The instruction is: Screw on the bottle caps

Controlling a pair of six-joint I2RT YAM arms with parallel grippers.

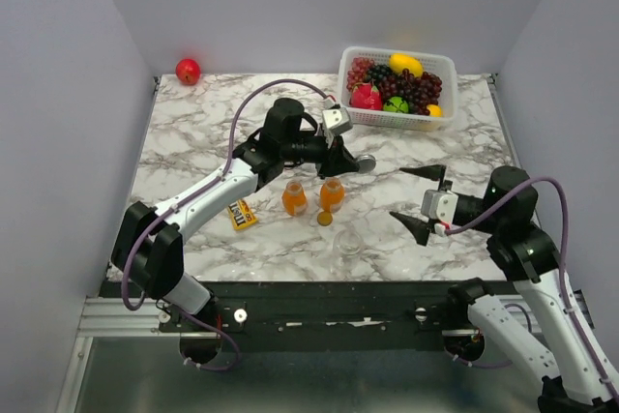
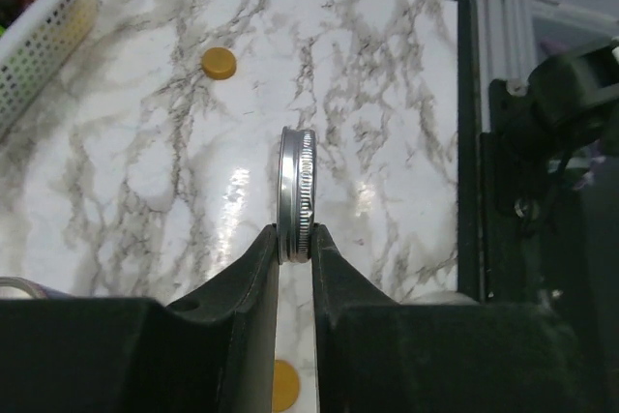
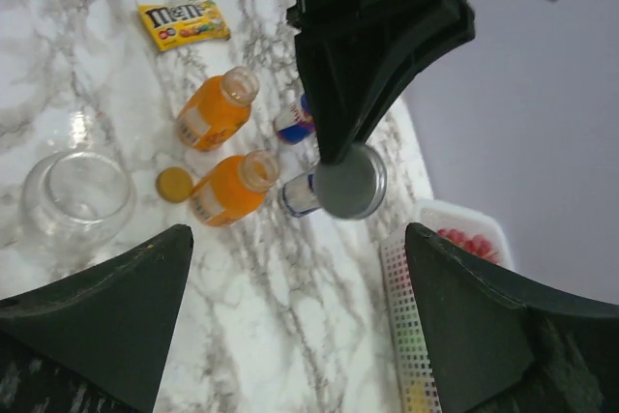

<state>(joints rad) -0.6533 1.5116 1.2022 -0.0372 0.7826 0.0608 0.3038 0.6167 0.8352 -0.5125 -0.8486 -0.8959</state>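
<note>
Room: grey walls, marble table (image 1: 193,142).
Left hand (image 2: 295,239): pinched the lid (image 2: 296,191) edgewise, above table.
Right hand (image 1: 397,192): stood wide open, empty.
Jar (image 1: 348,244): stood uncapped, apart.
Risk: narrow pinch could drop lid.

Mid-table, two bottles (image 1: 294,198) stand side by side, a cap (image 1: 325,219) just before the right-hand one and the jar (image 1: 348,244) nearer the front edge. A sweet packet (image 1: 242,214) lies to their left. Behind them the left gripper (image 2: 295,244) holds the lid (image 2: 297,195) above the table; a basket (image 1: 382,121) sits at the back, right of centre.
</note>
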